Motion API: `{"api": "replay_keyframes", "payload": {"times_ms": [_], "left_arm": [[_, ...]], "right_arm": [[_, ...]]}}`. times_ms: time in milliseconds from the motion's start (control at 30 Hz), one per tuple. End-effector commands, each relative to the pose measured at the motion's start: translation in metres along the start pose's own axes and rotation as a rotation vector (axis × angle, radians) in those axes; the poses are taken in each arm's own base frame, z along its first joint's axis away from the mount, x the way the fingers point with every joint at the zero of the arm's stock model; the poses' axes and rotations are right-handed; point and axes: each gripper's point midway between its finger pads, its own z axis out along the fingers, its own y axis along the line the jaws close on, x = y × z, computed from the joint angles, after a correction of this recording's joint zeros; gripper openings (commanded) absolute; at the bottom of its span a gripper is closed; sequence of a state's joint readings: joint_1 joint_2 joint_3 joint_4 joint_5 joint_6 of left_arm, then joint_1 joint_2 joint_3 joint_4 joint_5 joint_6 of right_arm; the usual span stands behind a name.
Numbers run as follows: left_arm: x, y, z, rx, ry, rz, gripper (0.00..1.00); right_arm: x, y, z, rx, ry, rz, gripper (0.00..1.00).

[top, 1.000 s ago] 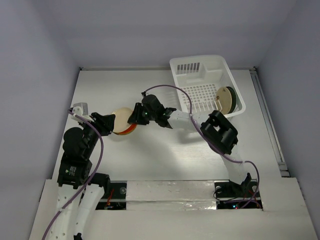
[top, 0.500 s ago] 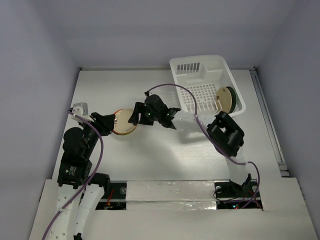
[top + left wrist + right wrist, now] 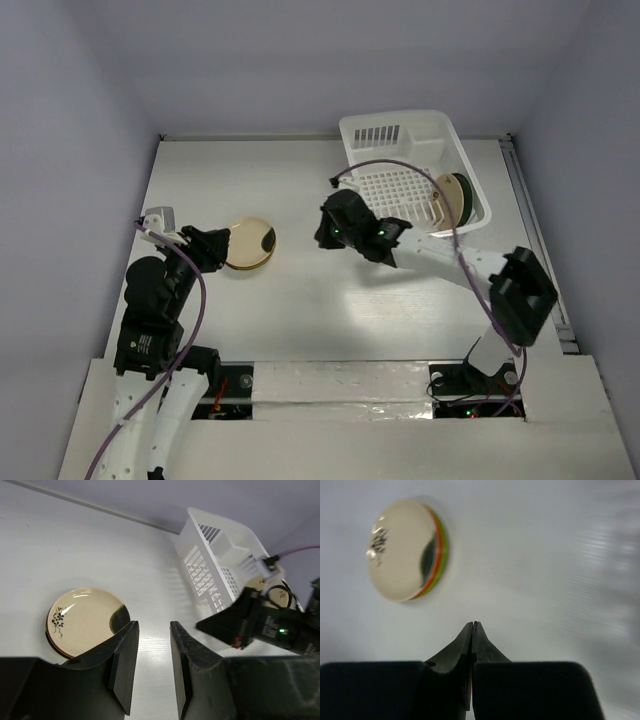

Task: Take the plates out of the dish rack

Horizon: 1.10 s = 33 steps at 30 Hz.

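A stack of plates [image 3: 250, 243] lies flat on the table at the left, a beige one with a black flower mark on top. It also shows in the left wrist view [image 3: 82, 621] and in the right wrist view [image 3: 404, 550], where red-orange and lime green rims show under the top plate. The white dish rack [image 3: 405, 135] stands at the back right. A beige plate [image 3: 446, 201] and a dark green plate [image 3: 463, 192] stand upright in it. My left gripper [image 3: 214, 246] is open and empty just left of the stack. My right gripper [image 3: 323, 232] is shut and empty, between the stack and the rack.
The right arm's elbow [image 3: 520, 290] reaches out over the table's right side. The right arm's wrist [image 3: 260, 625] fills the space in front of the rack in the left wrist view. A metal rail [image 3: 535, 240] runs along the table's right edge.
The right gripper has left the beige plate on the stack and pulled back to the right, towards the rack, with its jaws shut. The left arm has not moved.
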<state>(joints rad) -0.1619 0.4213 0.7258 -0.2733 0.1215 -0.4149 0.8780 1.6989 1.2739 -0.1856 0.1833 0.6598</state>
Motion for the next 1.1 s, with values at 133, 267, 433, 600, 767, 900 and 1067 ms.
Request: {"api": "replay_keyframes", "payload": {"times_ms": [133, 267, 433, 600, 767, 900, 1067], "left_arm": [[-0.009, -0.008, -0.004, 0.037, -0.049, 0.0, 0.28], [-0.011, -0.007, -0.006, 0.031, -0.058, 0.0, 0.28], [-0.01, -0.012, -0.007, 0.05, -0.054, 0.0, 0.28], [-0.01, -0.014, -0.009, 0.057, -0.058, 0.001, 0.28], [-0.008, -0.015, -0.008, 0.063, -0.049, 0.003, 0.28], [-0.009, -0.015, -0.008, 0.063, -0.049, 0.003, 0.28], [-0.008, -0.016, -0.008, 0.065, -0.048, 0.003, 0.28]], "right_arm": [[-0.107, -0.199, -0.134, 0.667, -0.27, -0.007, 0.0], [-0.117, -0.26, -0.175, 0.871, -0.301, 0.034, 0.29], [-0.112, -0.308, -0.185, 1.013, -0.245, 0.042, 0.6], [-0.112, -0.325, -0.174, 1.029, -0.214, 0.049, 0.49], [-0.119, -0.338, -0.163, 1.037, -0.195, 0.059, 0.46], [-0.121, -0.35, -0.152, 1.075, -0.166, 0.044, 0.43], [-0.124, -0.354, -0.142, 1.075, -0.145, 0.014, 0.3]]}}
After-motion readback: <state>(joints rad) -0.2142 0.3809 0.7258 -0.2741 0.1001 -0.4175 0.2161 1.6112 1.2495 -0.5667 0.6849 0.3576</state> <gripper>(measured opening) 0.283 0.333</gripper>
